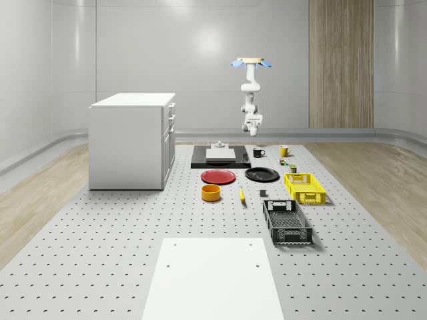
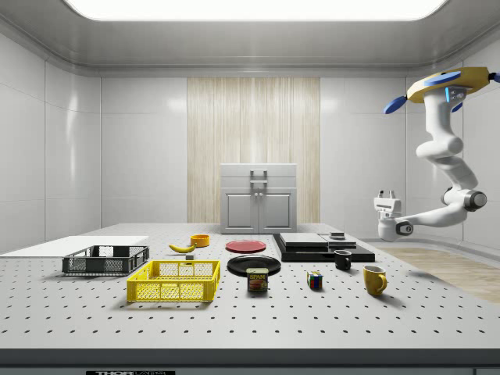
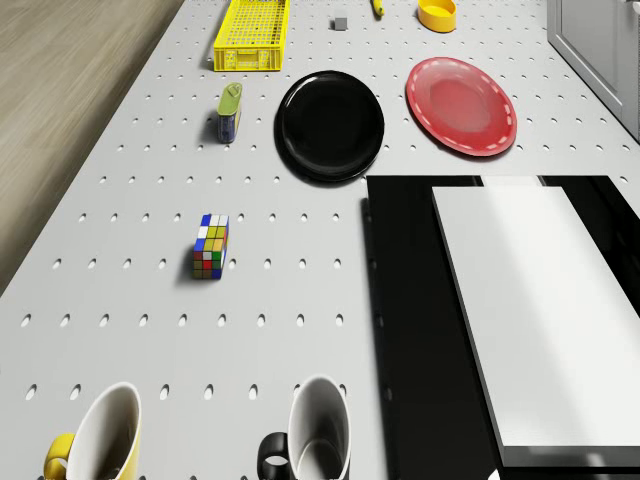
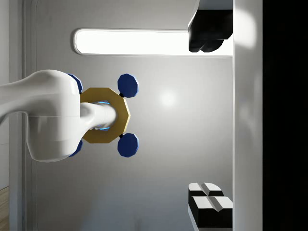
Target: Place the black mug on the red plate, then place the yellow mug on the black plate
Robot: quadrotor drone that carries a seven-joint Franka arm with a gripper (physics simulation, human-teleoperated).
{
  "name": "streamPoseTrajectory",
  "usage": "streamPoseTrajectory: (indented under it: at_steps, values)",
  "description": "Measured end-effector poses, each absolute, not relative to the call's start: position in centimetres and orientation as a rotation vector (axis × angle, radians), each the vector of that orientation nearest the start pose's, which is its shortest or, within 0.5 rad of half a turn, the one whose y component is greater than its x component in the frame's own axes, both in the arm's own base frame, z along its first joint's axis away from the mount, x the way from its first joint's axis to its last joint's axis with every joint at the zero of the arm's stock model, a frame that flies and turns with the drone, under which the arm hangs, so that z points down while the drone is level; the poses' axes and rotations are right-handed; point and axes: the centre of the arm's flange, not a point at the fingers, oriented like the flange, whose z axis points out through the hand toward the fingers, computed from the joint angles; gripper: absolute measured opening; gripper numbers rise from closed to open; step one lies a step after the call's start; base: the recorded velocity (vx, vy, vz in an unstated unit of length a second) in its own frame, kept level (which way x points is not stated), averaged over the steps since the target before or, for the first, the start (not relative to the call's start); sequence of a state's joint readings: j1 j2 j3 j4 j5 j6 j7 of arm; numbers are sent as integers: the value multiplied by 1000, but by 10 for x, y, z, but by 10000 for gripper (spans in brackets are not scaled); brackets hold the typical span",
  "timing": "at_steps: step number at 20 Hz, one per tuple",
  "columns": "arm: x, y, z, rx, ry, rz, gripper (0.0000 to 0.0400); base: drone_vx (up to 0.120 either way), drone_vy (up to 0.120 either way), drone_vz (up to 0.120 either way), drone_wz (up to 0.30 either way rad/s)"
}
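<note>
Whole-scene view, L to R: white cabinet (image 1: 130,140) is standing at the table (image 1: 100,227) edge. An orange bowl (image 1: 211,193) is sitting just in front of the red plate (image 1: 219,177), w/ nothing lying on the plate. A banana (image 1: 241,194) is lying btwn the bowl and the black crate (image 1: 287,221). The drone (image 1: 251,63) is hovering high over the table's far end, and the arm is hanging below it. The gripper (image 2: 387,194) is pointing upward in mid-air near the mugs, touching nothing; in the wrist view its fingers (image 4: 208,33) are standing wide apart, gripping nothing. The black mug (image 1: 258,153) is standing upright on the table just beside the black tray (image 1: 200,160). The black plate (image 1: 262,175) is sitting bare, R of the red one. The yellow mug (image 1: 284,151) is standing upright, apart from the black mug. The yellow crate (image 1: 305,187) is sitting furthest R.
</note>
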State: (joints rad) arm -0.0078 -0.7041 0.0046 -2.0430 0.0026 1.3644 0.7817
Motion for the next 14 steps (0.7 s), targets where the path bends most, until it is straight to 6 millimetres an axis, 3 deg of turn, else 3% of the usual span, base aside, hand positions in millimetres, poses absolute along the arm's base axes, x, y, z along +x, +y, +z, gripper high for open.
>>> streamPoseTrajectory:
  at_steps: [3, 5, 9, 14]
  values:
    - [304, 0, 691, -2893, 1198, -41, 400, 27, 0, 0, 0]
    - [303, 0, 691, -2893, 1198, -43, 400, 120, 0, 0, 0]
    - [303, 0, 691, -2893, 1198, -48, 400, 120, -110, 0, 0]
    - [303, 1, 691, -2894, 1199, -56, 400, 120, -8, 0, 0]
